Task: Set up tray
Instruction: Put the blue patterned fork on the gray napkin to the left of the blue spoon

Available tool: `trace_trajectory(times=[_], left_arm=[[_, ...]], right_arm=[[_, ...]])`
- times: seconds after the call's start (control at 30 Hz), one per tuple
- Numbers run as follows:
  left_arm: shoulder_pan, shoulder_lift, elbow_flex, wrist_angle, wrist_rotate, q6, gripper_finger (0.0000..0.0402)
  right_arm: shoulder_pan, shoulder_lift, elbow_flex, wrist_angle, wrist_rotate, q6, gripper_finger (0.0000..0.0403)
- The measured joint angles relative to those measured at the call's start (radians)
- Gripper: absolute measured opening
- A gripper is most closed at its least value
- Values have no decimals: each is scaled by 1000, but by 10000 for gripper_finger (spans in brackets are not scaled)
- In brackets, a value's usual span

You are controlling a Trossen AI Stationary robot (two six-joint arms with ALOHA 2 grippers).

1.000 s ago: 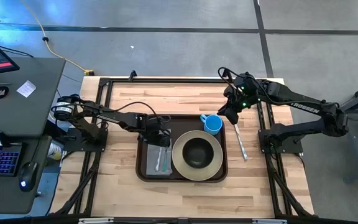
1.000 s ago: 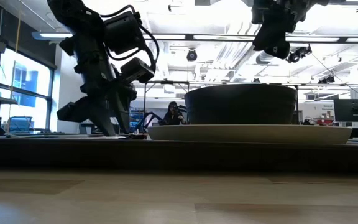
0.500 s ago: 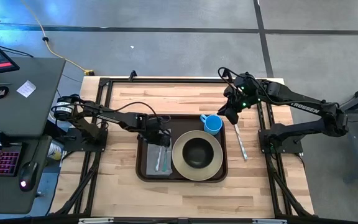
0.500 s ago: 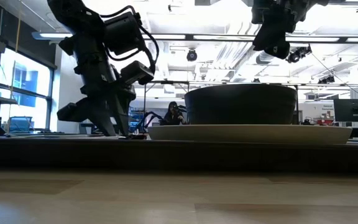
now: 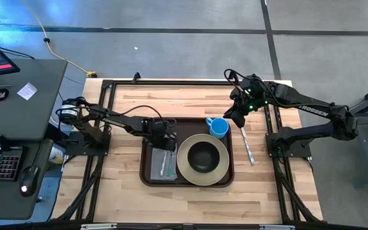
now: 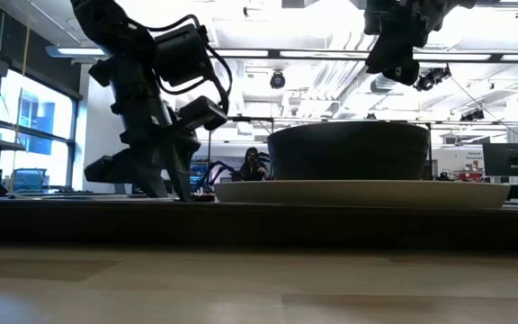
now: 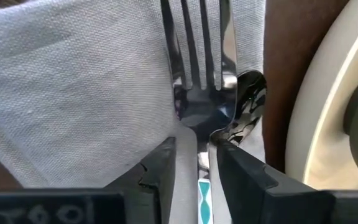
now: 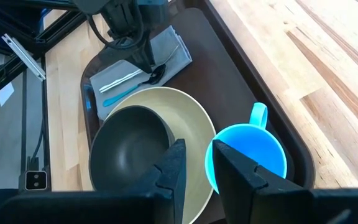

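The tray [image 5: 151, 174] sits mid-surface. The left arm reaches in from 9 o'clock, its gripper [image 5: 165, 142] tipped down over the napkin [image 5: 161, 168], fingers [image 7: 166, 163] parted around the fork [image 7: 194, 74] handle. The right gripper [image 5: 236, 117] hovers at 1 o'clock, empty, fingers slightly apart.
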Motion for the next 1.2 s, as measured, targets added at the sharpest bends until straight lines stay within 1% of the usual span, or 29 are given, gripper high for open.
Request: trace_trajectory(times=[0.13, 0.47, 0.57, 0.7, 0.87, 0.97, 1.13, 1.2], left_arm=[[0, 0, 0, -13, -4, 0, 131], [0, 0, 0, -37, -30, -1, 55], [0, 0, 0, -38, -28, -4, 39], [0, 0, 0, -38, -17, -22, 37], [1, 2, 19, -70, 23, -25, 61], [0, 0, 55, -145, 35, -26, 57], [0, -25, 130, -328, 27, -23, 31], [0, -26, 163, -403, 23, -19, 30]], right_arm=[[0, 0, 0, 0, 0, 0, 71], [0, 0, 0, 0, 1, 1, 71], [0, 0, 0, 0, 1, 1, 71], [0, 0, 0, 0, 1, 0, 71], [0, 0, 0, 0, 1, 0, 71], [0, 0, 0, 0, 1, 0, 71], [0, 0, 0, 1, 1, -1, 71], [0, 0, 1, 9, 1, -4, 71]])
